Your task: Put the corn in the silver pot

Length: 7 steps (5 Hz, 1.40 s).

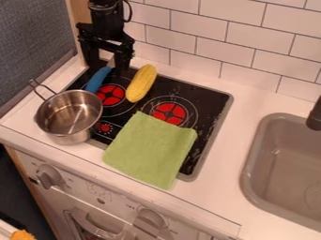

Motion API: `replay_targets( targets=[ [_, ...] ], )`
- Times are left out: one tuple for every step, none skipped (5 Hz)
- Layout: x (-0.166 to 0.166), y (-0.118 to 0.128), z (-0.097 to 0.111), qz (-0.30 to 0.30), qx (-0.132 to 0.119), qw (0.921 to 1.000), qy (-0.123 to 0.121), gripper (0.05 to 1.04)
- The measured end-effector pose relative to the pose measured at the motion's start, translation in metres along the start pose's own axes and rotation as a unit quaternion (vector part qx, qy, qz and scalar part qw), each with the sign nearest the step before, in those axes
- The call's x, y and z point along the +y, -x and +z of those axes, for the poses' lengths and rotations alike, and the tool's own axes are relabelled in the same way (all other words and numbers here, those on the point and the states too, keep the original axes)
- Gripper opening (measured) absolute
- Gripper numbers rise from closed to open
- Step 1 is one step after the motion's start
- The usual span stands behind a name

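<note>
My gripper (108, 60) hangs over the back left corner of the stove, its two fingers spread apart. To its right, the yellow corn (141, 83) lies on the black stovetop, between the two red burners and toward the back, apart from the fingers. The silver pot (70, 134) stands upright at the stove's left front edge, partly on the white counter, its wire handle toward the back left. No corn is in the part of its inside that I can see.
A blue-handled utensil (98, 79) lies below the gripper, near the pot's rim. A green cloth (150, 150) covers the stove's front right part. Behind stands a tiled wall (229, 40); a grey sink (285, 173) is at the right.
</note>
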State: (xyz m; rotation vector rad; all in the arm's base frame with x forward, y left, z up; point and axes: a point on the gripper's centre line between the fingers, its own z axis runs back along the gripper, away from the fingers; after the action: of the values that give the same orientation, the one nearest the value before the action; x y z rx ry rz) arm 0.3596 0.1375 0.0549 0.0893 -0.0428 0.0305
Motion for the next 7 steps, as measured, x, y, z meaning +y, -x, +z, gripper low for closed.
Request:
replay_targets(
  targets=[
    [-0.004,0.003,-0.014,0.000,0.018,0.9998,0.008,1.001],
    [-0.029,-0.004,-0.012,-0.032,0.012,0.9993,0.014,1.001],
    [-0.054,-0.012,-0.002,-0.057,-0.008,0.9982,0.015,1.001],
    [-0.061,-0.015,-0.006,-0.057,-0.005,0.9983,0.003,1.001],
    [-0.063,-0.022,-0.032,-0.041,0.027,0.9988,0.007,0.999],
    [-0.063,-0.034,-0.042,0.001,0.041,0.9991,0.013,0.999],
    [-0.057,-0.041,-0.048,0.040,0.055,0.9969,0.038,0.945]
  ],
)
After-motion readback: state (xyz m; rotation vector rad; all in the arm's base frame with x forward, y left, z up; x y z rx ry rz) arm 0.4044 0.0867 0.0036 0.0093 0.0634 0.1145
